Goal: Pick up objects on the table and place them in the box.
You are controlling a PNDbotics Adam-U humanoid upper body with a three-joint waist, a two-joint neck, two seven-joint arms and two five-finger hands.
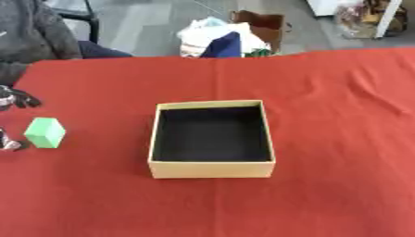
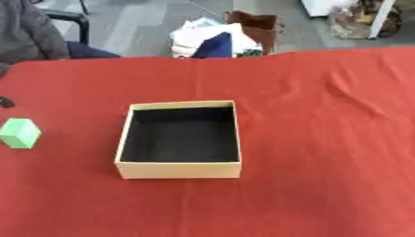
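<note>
Green block (image 1: 45, 132) by left hand (image 1: 16, 99).

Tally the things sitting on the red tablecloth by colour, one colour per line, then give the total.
Green: 1, the green block near the left edge
Tan: 1, the open box with a dark inside, at the middle
Total: 2

The left hand shows at the left edge beside the block; it is not counted.
</note>
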